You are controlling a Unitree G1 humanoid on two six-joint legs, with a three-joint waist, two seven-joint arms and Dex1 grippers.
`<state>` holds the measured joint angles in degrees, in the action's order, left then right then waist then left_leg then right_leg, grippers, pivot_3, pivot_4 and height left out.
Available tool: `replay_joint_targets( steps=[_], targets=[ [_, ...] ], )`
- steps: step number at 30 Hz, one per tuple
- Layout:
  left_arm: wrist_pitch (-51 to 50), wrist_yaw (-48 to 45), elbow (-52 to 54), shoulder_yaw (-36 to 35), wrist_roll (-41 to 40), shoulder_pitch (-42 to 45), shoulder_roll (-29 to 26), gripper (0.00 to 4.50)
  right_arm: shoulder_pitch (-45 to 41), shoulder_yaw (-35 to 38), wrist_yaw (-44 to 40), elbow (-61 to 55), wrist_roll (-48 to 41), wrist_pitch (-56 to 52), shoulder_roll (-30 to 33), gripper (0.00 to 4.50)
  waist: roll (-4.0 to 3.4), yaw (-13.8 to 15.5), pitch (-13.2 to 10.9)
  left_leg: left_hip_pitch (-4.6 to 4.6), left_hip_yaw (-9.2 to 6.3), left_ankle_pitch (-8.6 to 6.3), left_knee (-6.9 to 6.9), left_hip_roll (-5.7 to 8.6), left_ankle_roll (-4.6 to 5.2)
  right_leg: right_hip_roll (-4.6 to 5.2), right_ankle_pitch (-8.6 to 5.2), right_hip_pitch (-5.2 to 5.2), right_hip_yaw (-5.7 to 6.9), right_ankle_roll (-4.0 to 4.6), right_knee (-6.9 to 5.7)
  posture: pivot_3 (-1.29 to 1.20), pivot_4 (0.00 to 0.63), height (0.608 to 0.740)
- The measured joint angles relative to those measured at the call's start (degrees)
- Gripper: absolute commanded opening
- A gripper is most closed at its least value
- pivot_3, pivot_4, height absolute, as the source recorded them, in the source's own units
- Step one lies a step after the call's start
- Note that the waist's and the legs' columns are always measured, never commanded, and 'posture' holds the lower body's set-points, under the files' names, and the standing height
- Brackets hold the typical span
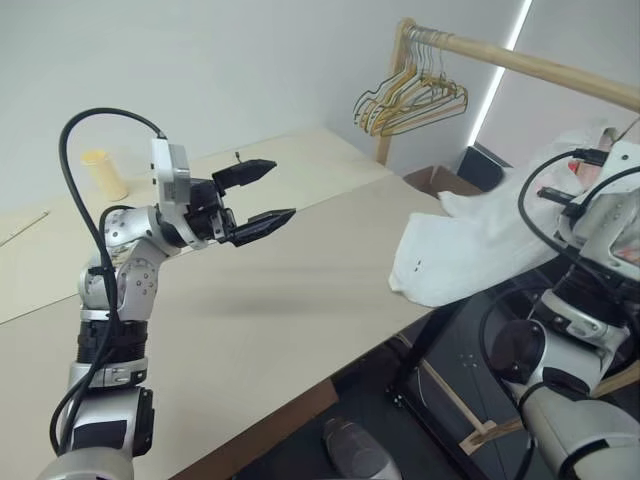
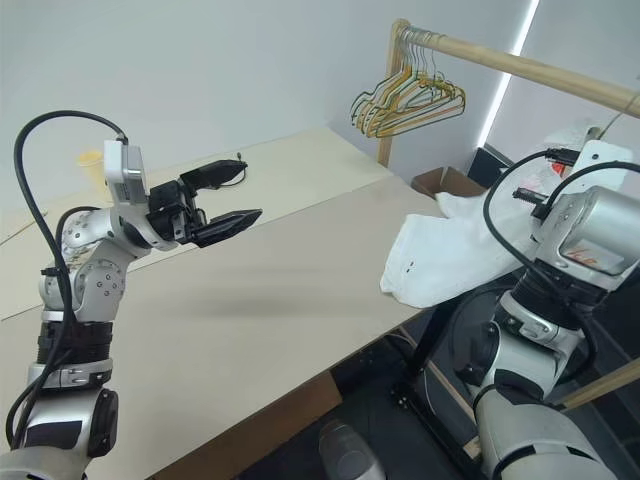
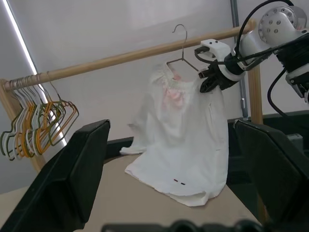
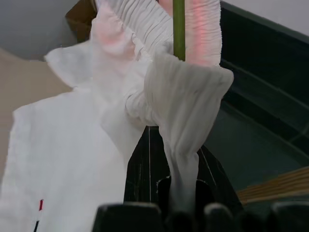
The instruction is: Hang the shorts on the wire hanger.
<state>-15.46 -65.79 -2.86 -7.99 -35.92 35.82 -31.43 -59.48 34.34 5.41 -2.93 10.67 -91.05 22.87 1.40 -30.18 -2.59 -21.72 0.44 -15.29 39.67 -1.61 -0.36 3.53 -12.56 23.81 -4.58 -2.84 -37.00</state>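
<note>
Our right gripper [image 3: 208, 83] is clamped on the waistband of the shorts [image 3: 181, 145], lifting them up beside the wooden rail [image 3: 120, 58] so the cloth drapes down, the lower hem resting on the table [image 1: 260, 300] edge. The wire hanger [image 3: 183, 53] sits in the waistband, hook just above the rail's height and, we judge, not yet over it. Our left gripper [image 1: 262, 198] hangs wide and empty above the table, well apart from the rail.
</note>
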Motion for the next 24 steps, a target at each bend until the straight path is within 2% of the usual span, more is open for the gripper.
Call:
replay_joint_targets(
  steps=[4, 8, 17, 24],
  targets=[
    [-1.04, -1.31, 1.25, 0.17, -0.13, -1.23, -1.21, 4.47, -5.89, 1.25, 1.00, 10.48, -0.93, 3.13, 1.94, 0.00, 0.01, -0.98, -0.01, 0.80, 0.24, -0.01, -0.38, 0.01, 0.02, 0.00, -0.28, -0.71, -0.20, -0.47, 0.29, -0.44, 0.000, 0.740],
    [-1.21, -2.35, 2.16, 0.18, -0.12, -2.35, -2.45, 4.47, -11.43, 3.75, 2.20, 20.86, -2.62, 7.05, 4.77, 0.00, 0.02, -1.94, -0.03, 1.66, 0.42, -0.02, -0.94, -0.03, 0.02, -0.08, -0.33, -1.49, -0.37, -0.53, 0.84, -0.43, 0.000, 0.740],
    [-1.36, -3.73, 4.29, -0.84, -4.17, -3.21, -1.32, 4.47, -16.27, 5.87, 6.10, 44.65, -5.46, 18.32, 12.21, 0.00, 0.05, -2.22, -0.05, 1.72, 0.92, -0.22, -1.02, 0.01, 0.36, -0.03, -0.27, -1.56, -0.86, -0.82, 1.26, -0.42, 0.000, 0.740],
    [-1.35, -3.38, 4.40, -0.92, -4.73, -3.91, -0.74, 4.47, -18.59, 6.29, 8.75, 56.87, -10.25, 24.51, 16.02, 0.00, 0.08, -2.28, -0.06, 1.86, 1.13, -0.23, -1.01, 0.00, 0.38, -0.06, -0.25, -1.58, -1.06, -0.89, 1.30, -0.41, 0.000, 0.740]
  ],
)
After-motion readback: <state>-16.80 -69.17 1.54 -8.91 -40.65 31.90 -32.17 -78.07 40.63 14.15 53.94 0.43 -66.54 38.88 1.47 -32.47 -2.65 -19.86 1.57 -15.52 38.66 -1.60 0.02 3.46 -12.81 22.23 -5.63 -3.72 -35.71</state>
